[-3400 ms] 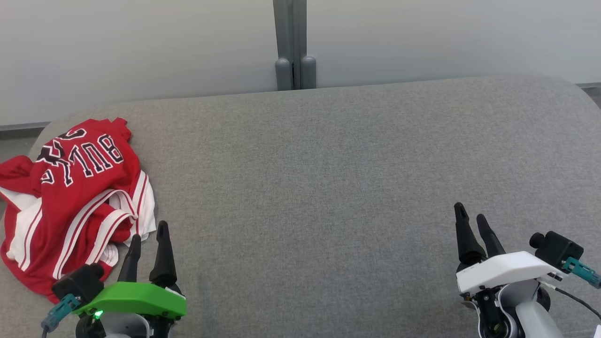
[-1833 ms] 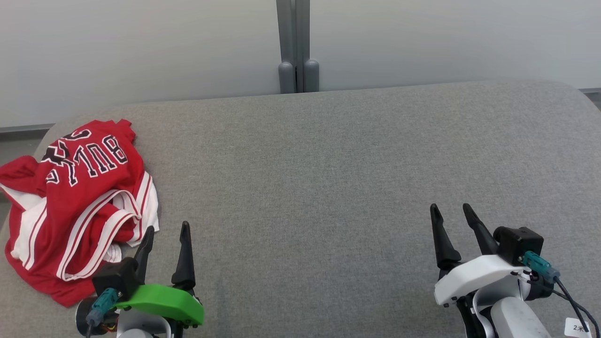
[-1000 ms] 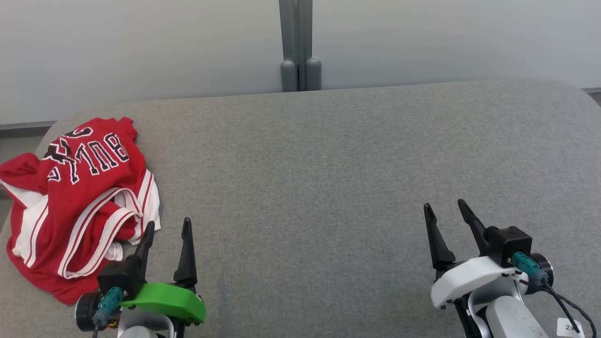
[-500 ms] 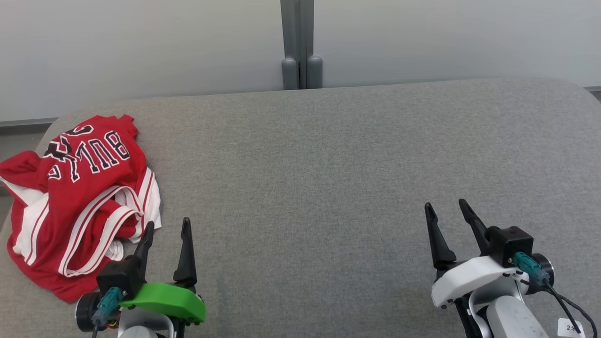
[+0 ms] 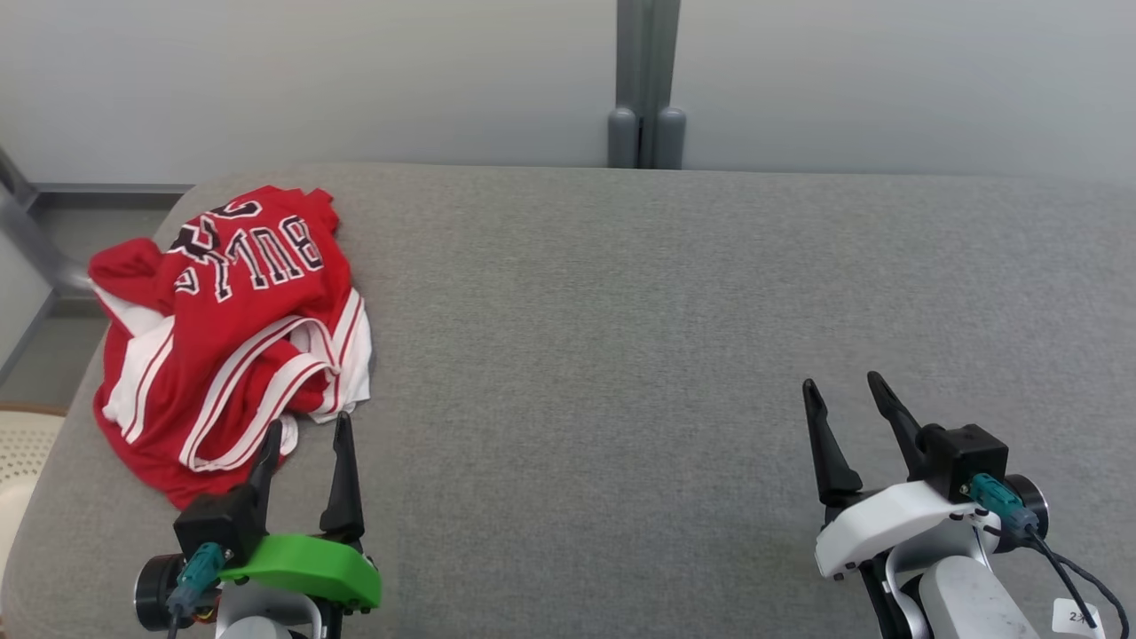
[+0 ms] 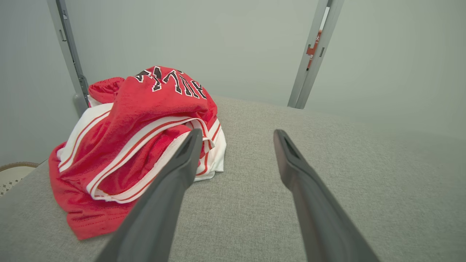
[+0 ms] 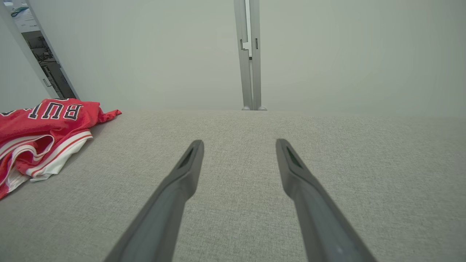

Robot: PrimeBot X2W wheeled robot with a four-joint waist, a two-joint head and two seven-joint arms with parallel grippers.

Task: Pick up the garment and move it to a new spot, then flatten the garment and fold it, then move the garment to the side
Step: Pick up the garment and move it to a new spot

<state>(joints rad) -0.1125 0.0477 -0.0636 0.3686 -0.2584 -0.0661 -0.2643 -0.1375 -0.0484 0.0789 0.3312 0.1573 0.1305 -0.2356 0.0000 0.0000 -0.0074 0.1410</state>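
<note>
The garment [image 5: 231, 328] is a red jersey with white trim and black-and-white lettering, lying crumpled at the left end of the grey padded surface [image 5: 621, 337]. It also appears in the left wrist view [image 6: 138, 138] and at the left of the right wrist view [image 7: 40, 131]. My left gripper [image 5: 308, 428] is open just short of the garment's near edge, its left fingertip close to the white hem, nothing between the fingers. My right gripper [image 5: 843, 390] is open over bare fabric far to the right, holding nothing.
A pale wall with a grey vertical post [image 5: 645, 89] stands behind the surface. At the far left the surface's rounded edge drops off beside a cream perforated object [image 5: 22, 453] and a grey frame [image 5: 35, 257].
The camera has swung left, so the whole picture has shifted right and the surface's left edge has come into view. Relative to the garment, the left gripper sits slightly closer.
</note>
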